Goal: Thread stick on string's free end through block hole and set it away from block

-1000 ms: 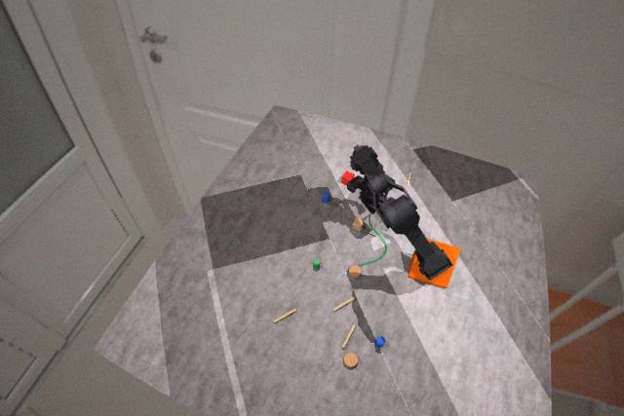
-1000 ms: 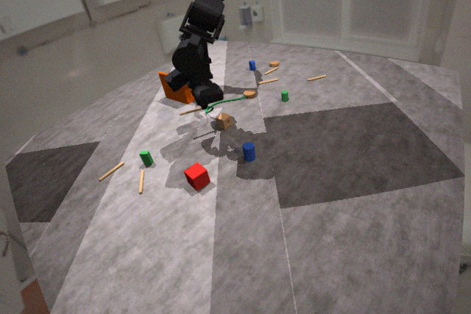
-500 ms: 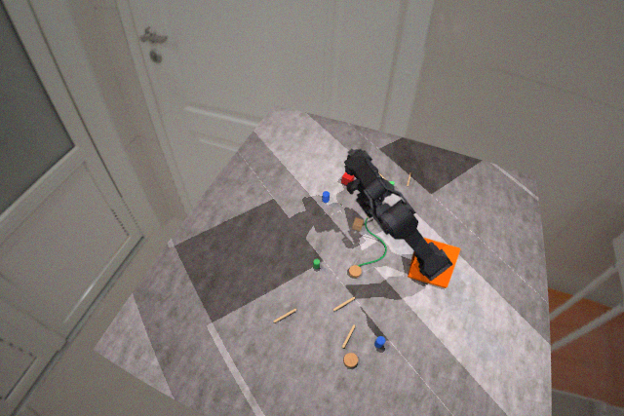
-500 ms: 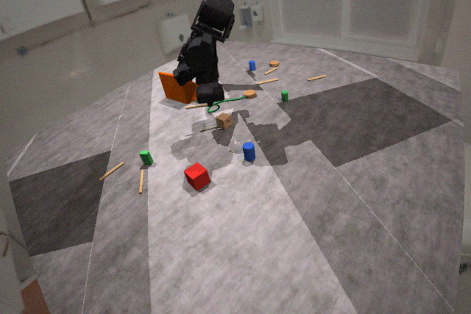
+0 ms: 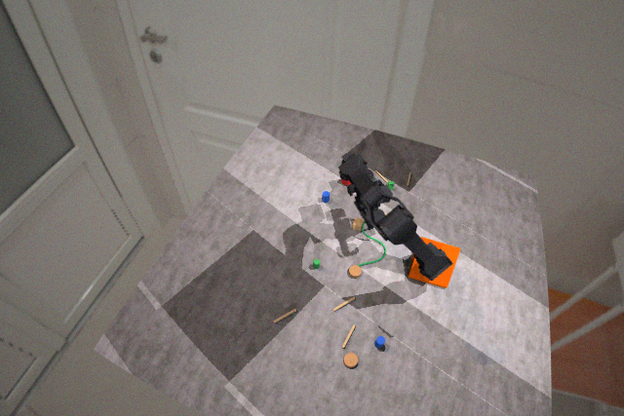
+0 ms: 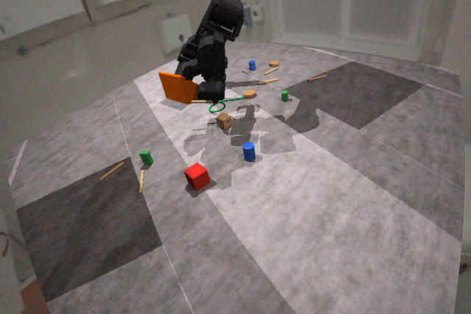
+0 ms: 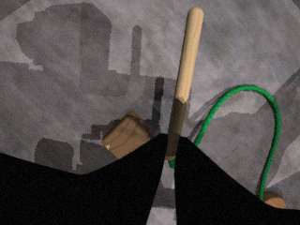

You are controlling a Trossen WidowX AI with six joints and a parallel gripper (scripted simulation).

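Note:
My gripper (image 6: 215, 101) (image 7: 172, 142) is shut on one end of the wooden stick (image 6: 200, 101) (image 7: 188, 56), above the table. The stick points away from the fingers, its far end free. The green string (image 5: 384, 250) (image 7: 278, 119) leaves the held end and curves to the round wooden button (image 5: 354, 271) (image 6: 249, 93) (image 7: 276, 201). The wooden block (image 5: 358, 223) (image 6: 223, 121) (image 7: 127, 137) stands on the table, apart from the stick; its hole shows in the exterior view. The string runs outside the block. In the top view the arm hides the fingertips.
A red cube (image 5: 345, 182) (image 6: 196, 176) and a blue cylinder (image 5: 326, 197) (image 6: 249, 151) stand near the block. A green cylinder (image 5: 316, 263) (image 6: 284, 95) is near the button. Several loose sticks, another button (image 5: 350, 360) and an orange plate (image 5: 449, 270) (image 6: 171, 88) lie farther off.

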